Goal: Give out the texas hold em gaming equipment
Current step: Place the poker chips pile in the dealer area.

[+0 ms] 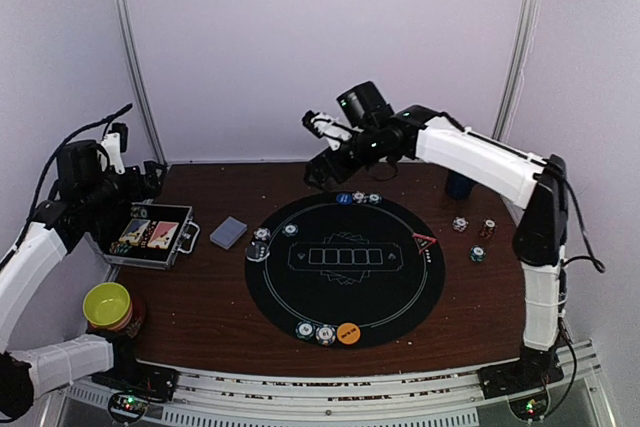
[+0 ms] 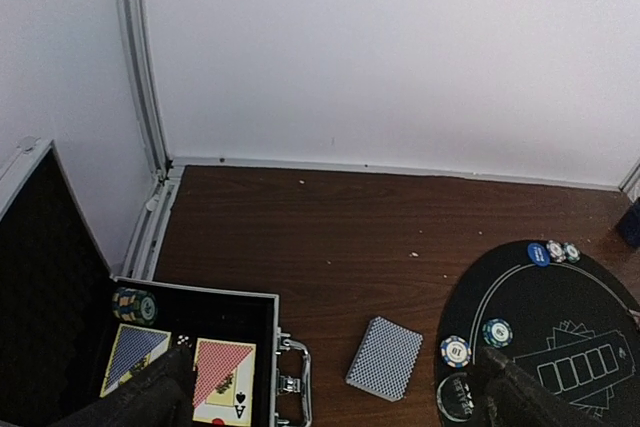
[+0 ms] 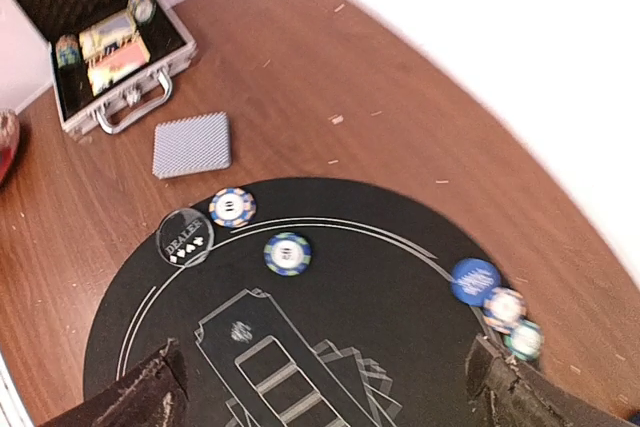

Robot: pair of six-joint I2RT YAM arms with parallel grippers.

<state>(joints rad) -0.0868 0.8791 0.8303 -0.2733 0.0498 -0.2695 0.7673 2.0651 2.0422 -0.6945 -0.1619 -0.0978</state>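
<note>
Brown table (image 1: 200, 312), black mat (image 1: 345, 292): chips (image 1: 315, 331) cluster round its rim, probably one stake per seat. Your left gripper (image 2: 330, 392) and right gripper (image 3: 330, 387) gape empty.

Dark brown wood-grain counter (image 1: 200, 307). Black round mat (image 1: 400, 297), white line markings. Grey-blue cross-hatched card deck (image 1: 228, 233). One orange button (image 1: 348, 333), one blue button (image 1: 344, 198). Red triangle marker (image 1: 424, 241). Edge-striped chips (image 3: 231, 207), blue-and-white and green-and-white. Yellow-green bowl (image 1: 107, 304).

Wood table (image 1: 215, 302), matt black mat (image 1: 300, 292), case (image 3: 100, 109) — shiny metal
</note>
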